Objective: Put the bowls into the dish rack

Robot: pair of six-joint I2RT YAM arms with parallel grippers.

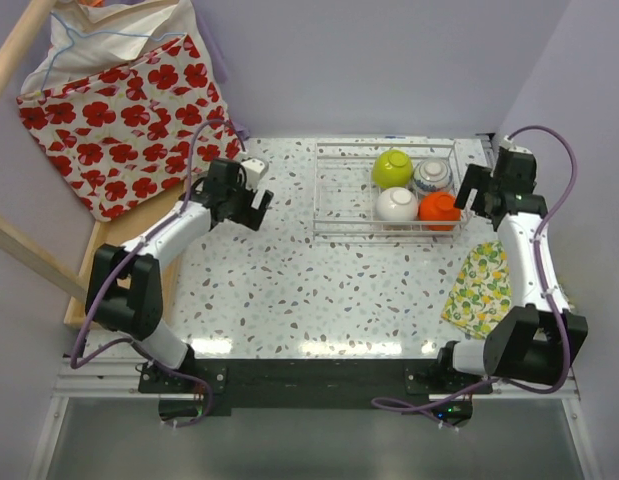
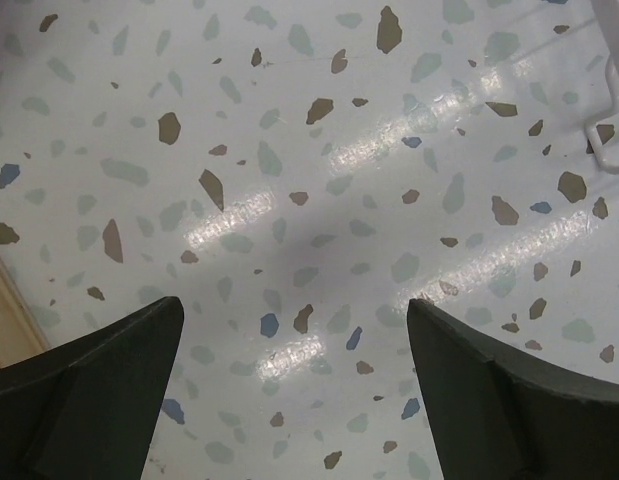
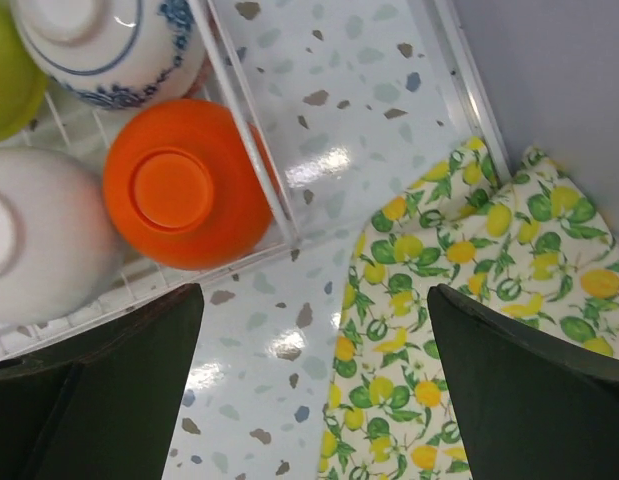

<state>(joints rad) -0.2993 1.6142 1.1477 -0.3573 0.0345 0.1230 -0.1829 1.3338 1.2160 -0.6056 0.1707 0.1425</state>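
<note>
One lemon-print cloth [image 1: 481, 285] lies nearest, on the right. The left fingers [image 2: 89, 400] are spread over bare counter [image 1: 289, 290]. The right fingers [image 3: 529, 390] are spread and empty, just beside the dish rack [image 1: 344, 190]. Four bowls sit upside down inside it: orange [image 1: 440, 208], white [image 1: 396, 204], lime green [image 1: 392, 167], blue-patterned [image 1: 432, 176]. They are probably stiff, glossy and breakable; pinch the rim.

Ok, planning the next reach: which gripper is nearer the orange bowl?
Right. The right gripper hovers just right of the orange bowl; the left gripper is beyond the rack's left end.
</note>
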